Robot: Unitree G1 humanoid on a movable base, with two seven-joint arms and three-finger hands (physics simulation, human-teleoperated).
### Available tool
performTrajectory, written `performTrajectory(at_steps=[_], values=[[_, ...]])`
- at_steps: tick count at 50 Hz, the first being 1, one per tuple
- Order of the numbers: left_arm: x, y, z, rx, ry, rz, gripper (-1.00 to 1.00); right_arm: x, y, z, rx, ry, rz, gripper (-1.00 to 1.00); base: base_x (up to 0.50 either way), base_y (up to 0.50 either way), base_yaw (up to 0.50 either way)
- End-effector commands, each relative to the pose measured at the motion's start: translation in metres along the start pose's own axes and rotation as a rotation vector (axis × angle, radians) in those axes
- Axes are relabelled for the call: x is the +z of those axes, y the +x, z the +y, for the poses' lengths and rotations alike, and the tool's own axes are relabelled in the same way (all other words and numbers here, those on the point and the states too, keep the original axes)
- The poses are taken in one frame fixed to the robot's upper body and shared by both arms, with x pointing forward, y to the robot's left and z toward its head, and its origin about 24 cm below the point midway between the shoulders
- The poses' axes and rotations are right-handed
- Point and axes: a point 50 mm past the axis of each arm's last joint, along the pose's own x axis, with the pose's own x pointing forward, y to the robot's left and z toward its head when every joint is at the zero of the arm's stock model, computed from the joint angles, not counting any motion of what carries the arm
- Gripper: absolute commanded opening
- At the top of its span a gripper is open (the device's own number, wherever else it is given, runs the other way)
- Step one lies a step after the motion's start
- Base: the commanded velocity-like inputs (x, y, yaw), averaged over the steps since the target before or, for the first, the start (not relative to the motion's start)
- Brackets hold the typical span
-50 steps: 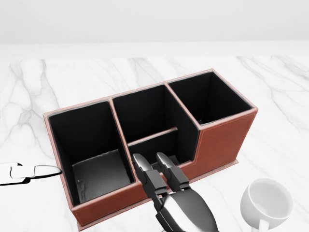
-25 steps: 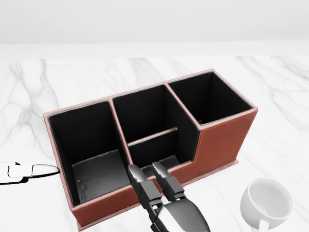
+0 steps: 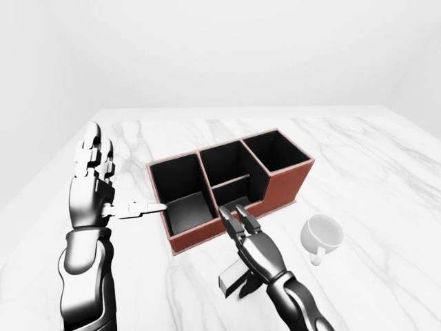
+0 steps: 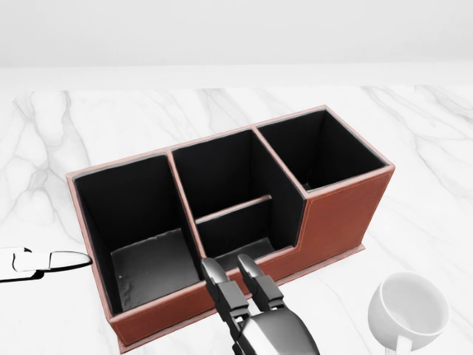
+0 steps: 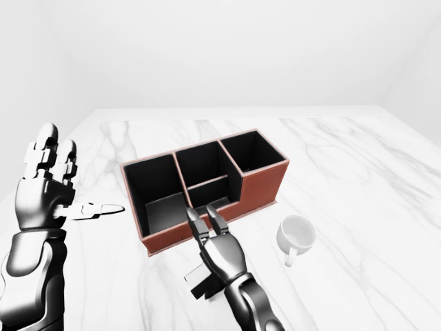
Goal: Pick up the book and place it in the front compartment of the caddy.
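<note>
Right now the brown caddy (image 4: 347, 211) sits mid-surface (image 4: 74, 126), w/ three black-lined columns. The middle column is split by a low divider into two bays. The bay nearer the bottom of the head view (image 4: 240, 233) holds nothing visible.

Right hand (image 3: 253, 245) comes up from the bottom edge. Its two long fingers (image 4: 222, 285) are stretched straight, side by side, tips over the caddy's near wall by the middle column. Thumb is hidden, so can't tell if it's clamped on anything.

Under that hand and wrist, in the eye views, a whitish boxy thing (image 3: 234, 279) stands on the surface just outside the caddy. That's prob. the book, but its details are too faint to confirm. Can't tell if the hand is touching it.

Left hand (image 3: 93, 186) is raised at the left of the caddy, fingers up and spread apart, thumb pointing toward the caddy's left wall, holding nothing.

White cup (image 4: 406, 307) stands at the head view's bottom right, near the caddy but apart from it.
</note>
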Motion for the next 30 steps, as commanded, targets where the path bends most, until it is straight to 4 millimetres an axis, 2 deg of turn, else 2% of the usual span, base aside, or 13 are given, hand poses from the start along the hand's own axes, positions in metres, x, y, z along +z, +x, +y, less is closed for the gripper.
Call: performTrajectory(at_steps=[1, 30], values=[[-0.0004, 0.0005, -0.0002, 0.000, 0.000, 0.001, 0.99, -0.0067, 0.0042, 0.0060, 0.003, -0.016, 0.028, 1.00, 0.00, 0.00, 0.00], [0.0011, -0.0002, -0.0003, -0.001, 0.002, -0.004, 0.99, -0.0062, 0.0029, 0.0157, 0.015, -0.044, 0.030, 1.00, 0.00, 0.00, 0.00]])
